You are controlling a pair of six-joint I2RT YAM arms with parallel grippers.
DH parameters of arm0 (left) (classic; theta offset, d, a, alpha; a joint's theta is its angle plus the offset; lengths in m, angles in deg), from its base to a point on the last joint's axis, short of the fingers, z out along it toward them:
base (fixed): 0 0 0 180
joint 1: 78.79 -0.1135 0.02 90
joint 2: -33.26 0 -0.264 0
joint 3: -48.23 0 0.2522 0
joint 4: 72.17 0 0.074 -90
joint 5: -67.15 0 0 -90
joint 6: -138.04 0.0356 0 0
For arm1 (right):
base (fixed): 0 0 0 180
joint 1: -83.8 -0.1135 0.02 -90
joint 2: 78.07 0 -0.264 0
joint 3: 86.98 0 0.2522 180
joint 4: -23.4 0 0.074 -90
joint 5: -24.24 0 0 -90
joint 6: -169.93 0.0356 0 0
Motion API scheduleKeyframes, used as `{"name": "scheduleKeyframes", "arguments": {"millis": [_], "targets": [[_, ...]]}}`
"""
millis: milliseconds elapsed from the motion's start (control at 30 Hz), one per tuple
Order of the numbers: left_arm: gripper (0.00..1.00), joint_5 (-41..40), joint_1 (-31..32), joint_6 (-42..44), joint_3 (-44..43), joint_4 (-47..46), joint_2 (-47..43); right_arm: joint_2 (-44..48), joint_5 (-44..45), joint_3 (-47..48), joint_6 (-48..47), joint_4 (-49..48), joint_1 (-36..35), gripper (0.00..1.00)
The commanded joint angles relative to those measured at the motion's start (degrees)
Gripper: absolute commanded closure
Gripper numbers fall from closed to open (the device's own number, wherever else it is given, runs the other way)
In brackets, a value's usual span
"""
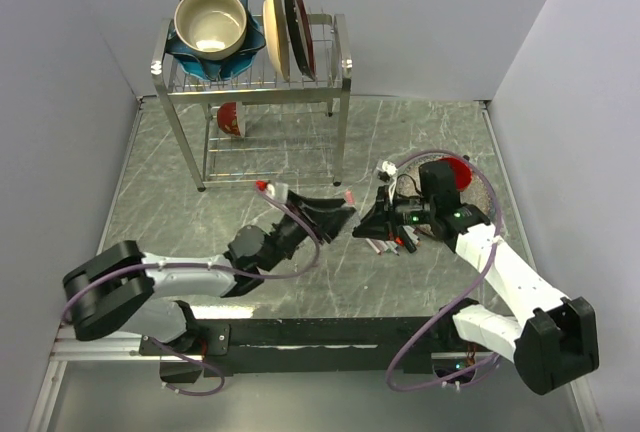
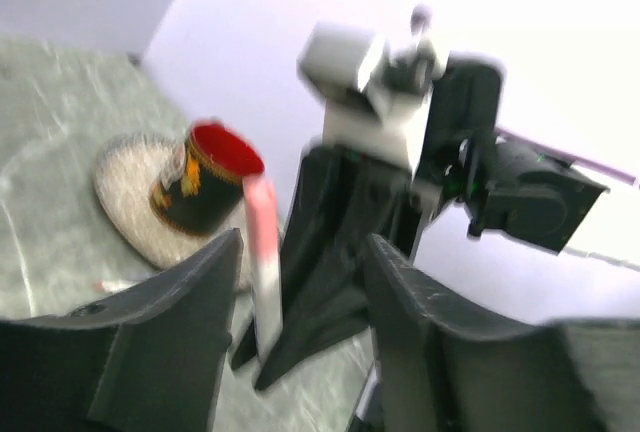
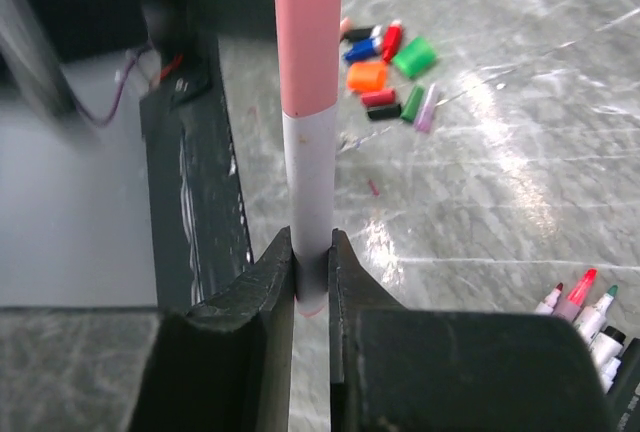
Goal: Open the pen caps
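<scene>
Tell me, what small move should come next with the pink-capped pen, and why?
Probably close the left jaws on the pink cap and pull it off: the right jaws clamp the pen by its white barrel, the cap is on, and the left jaws stand open near it.

Grey marbled tabletop (image 1: 160, 202); white walls (image 1: 420, 22) on three sides; metal dish rack (image 1: 255, 77) at back.
</scene>
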Motion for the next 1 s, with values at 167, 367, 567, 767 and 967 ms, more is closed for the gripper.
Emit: {"name": "scheduleKeyframes", "arguments": {"millis": [167, 367, 567, 767, 967], "targets": [[0.4, 10.76, -3.2, -1.31, -2.88, 2.81, -0.46, -0.84, -5.36, 3.9, -11.92, 8.95, 0.06, 1.0], [0.51, 13.49, -3.38, -2.45, -4.81, 2.02, 2.09, -1.01, -4.92, 3.9, -12.1, 9.12, 0.06, 1.0], [0.98, 15.78, -3.73, -2.89, -6.84, 2.37, 3.24, -1.63, -4.57, 4.34, -13.06, 10.09, 0.06, 1.0], [0.99, 3.59, -6.36, 0.52, 2.11, 1.92, -11.06, -3.47, -4.31, 6.09, -22.17, 19.55, -0.72, 1.0], [0.99, -16.37, -9.18, 4.57, 12.22, 11.94, -37.6, -7.86, 1.93, 8.03, -30.54, 26.25, -7.13, 1.0]]}}
